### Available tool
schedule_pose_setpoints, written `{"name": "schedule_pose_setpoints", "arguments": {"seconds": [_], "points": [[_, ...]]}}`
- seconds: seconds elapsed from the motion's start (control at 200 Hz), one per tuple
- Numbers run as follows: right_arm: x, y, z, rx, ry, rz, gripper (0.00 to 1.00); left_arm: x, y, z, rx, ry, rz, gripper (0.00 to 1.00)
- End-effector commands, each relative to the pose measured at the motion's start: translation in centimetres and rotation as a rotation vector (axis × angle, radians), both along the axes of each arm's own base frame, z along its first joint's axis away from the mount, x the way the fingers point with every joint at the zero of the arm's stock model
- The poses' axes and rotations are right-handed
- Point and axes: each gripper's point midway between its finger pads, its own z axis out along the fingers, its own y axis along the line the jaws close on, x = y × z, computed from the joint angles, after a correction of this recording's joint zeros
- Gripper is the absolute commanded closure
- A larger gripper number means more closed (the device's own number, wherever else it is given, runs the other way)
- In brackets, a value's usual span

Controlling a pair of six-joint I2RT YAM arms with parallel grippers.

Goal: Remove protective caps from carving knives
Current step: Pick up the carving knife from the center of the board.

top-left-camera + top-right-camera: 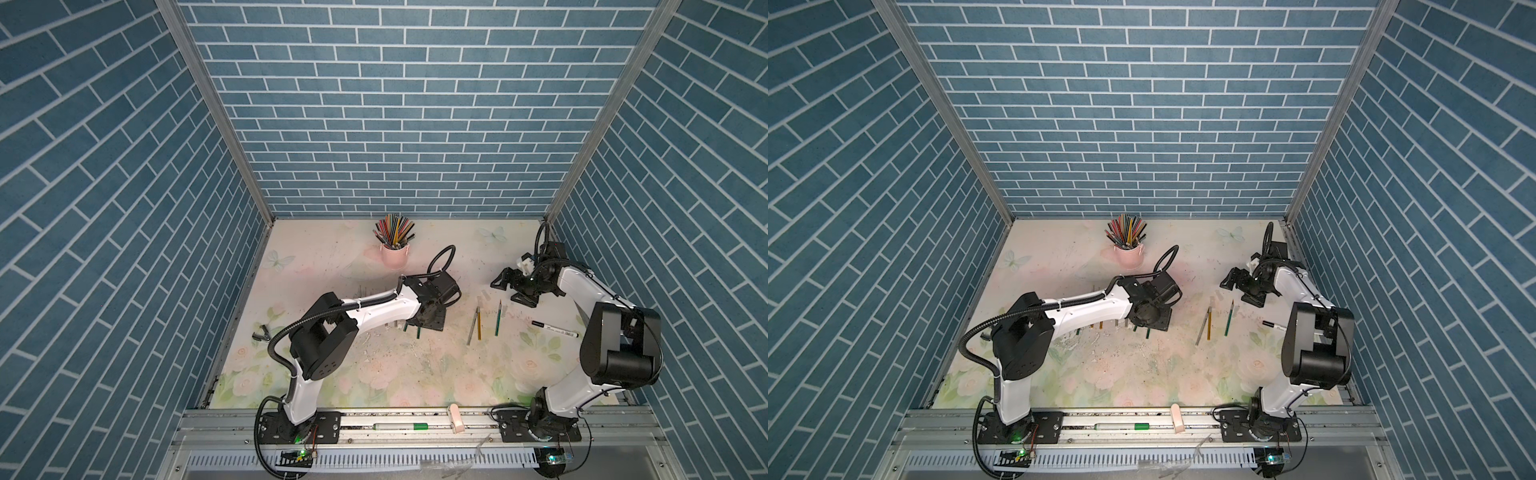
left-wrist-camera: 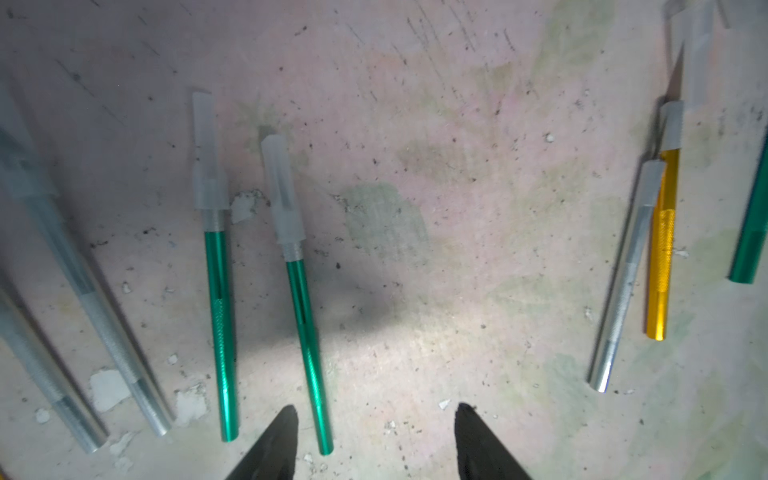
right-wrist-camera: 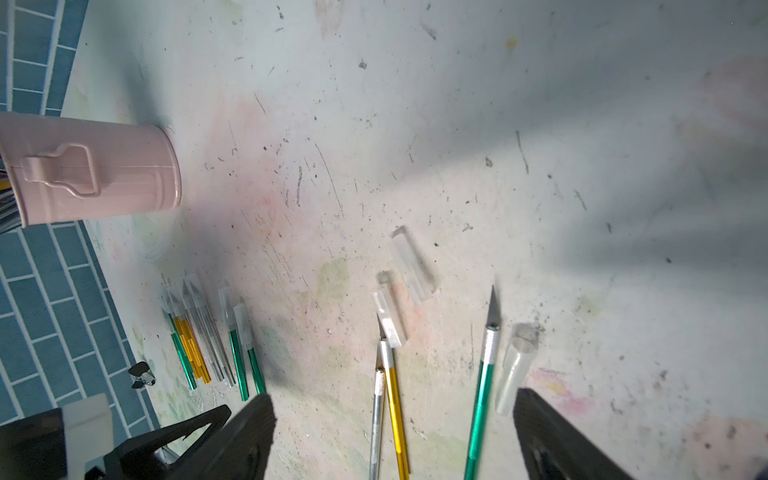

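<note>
We're seeing the left fingers point(image 2: 274, 449) hanging spread apart over the counter point(image 2: 415, 124), gripping nothing. Right by them two capped green knives point(image 2: 218, 332) are lying side by side, not touching, each with a cloudy cap point(image 2: 208, 166) sitting on its blade. A couple of capped silver knives point(image 2: 104, 332) are lying just past those.

The right fingers point(image 3: 257, 436) are standing wide open too, empty, hovering above the bare ones. A silver knife point(image 3: 377, 415) and a gold knife point(image 3: 395, 407) are leaning against each other, and a bare green knife point(image 3: 482, 374) is lying apart from them, blade showing. Three loose caps point(image 3: 411, 266) are sitting on the counter around them: one just beside the bare green knife, one at the gold knife's tip, one near that. We're also spotting the rest of the capped bunch point(image 3: 199, 332) packed close together, well apart from the bare ones.

In both top views a pink cup point(image 1: 394, 257) is standing at the back of the counter, stuffed with pencils point(image 1: 394, 232), and a white marker point(image 1: 555, 328) is lying near the right arm point(image 1: 577, 286).
</note>
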Motion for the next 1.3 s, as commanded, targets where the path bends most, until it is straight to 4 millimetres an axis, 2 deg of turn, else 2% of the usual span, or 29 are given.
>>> {"name": "schedule_pose_setpoints", "arguments": {"seconds": [0.0,0.245,0.55,0.735,0.915,1.295], "points": [[-0.5,0.7,0.3,0.044,-0.013,0.01,0.09,0.4,2.1,-1.1,0.084,-0.002,0.029,0.44],[-0.8,1.5,0.3,0.082,-0.019,-0.006,0.1,0.8,3.4,-2.7,0.129,0.018,0.053,0.5],[-1.1,2.8,0.9,0.089,-0.033,0.004,0.1,0.6,3.1,-3.8,0.123,0.05,0.025,0.54],[-1.7,3.2,1.3,0.088,-0.039,0.011,0.02,0.5,3.1,-4.4,0.127,0.061,0.018,0.58],[-2.3,3.7,1.6,0.102,-0.04,0.013,0.02,0.2,3.2,-5.4,0.137,0.076,0.022,0.62],[-3.0,4.2,2.5,0.112,-0.06,0.012,0.02,0.3,3.4,-5.8,0.155,0.081,0.02,0.68]]}}
